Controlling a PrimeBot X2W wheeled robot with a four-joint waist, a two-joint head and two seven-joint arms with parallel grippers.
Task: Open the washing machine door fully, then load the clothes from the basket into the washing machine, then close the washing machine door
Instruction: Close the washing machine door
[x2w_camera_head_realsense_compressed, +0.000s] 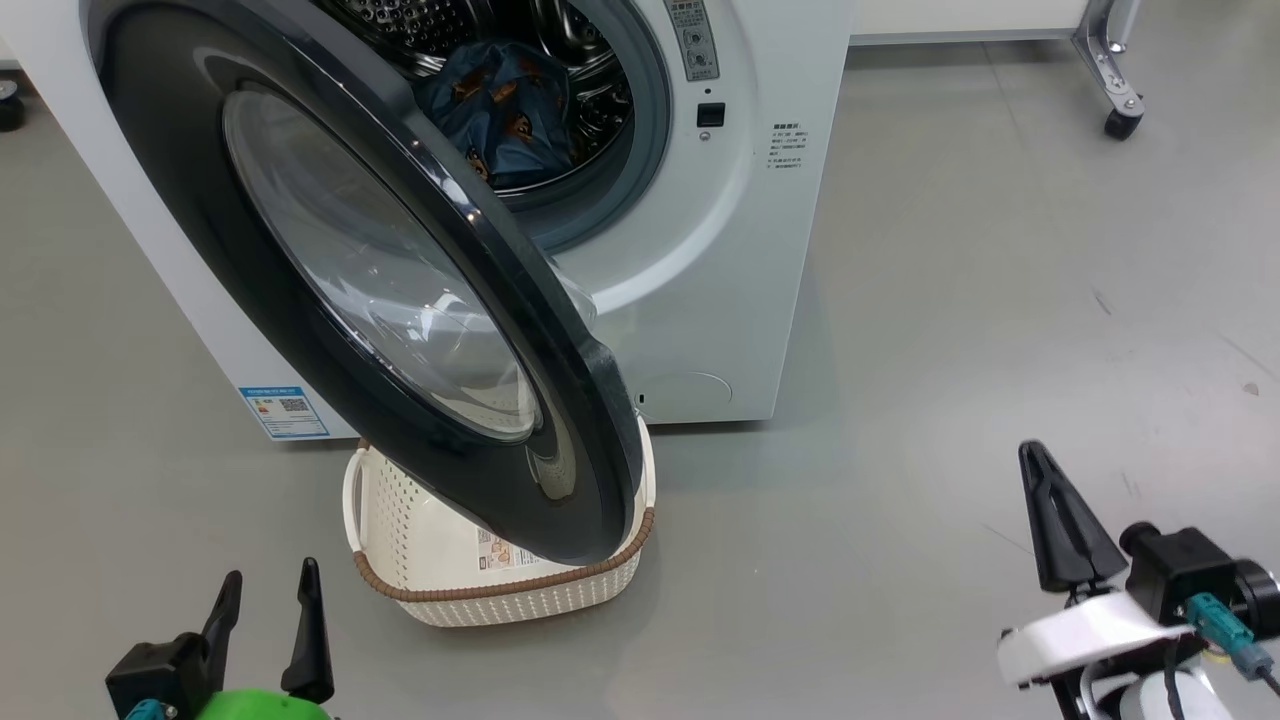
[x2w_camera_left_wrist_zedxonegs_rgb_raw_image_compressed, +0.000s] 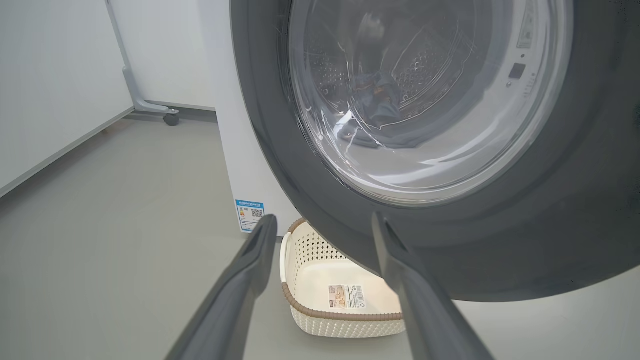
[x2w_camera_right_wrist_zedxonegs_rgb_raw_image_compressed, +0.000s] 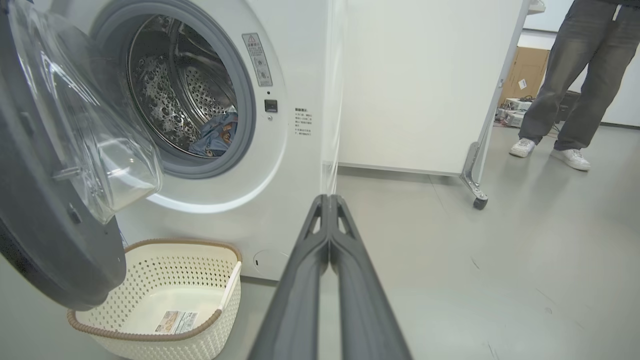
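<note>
Now, with clothes loaded, the washing machine door likely needs pushing shut; left gripper spread empty, right gripper pinched empty.

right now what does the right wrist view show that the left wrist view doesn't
Right wrist view adds: a person's legs in grey jeans and white sneakers, and the right gripper, long dark fingers shut on nothing.
Left wrist view adds: the small blue label low on the big white washing machine, and the open left gripper.
Both have: that machine, its round black-rimmed glass door open, the light blue printed clothes in the steel drum, and the cream perforated basket beneath the door.
</note>
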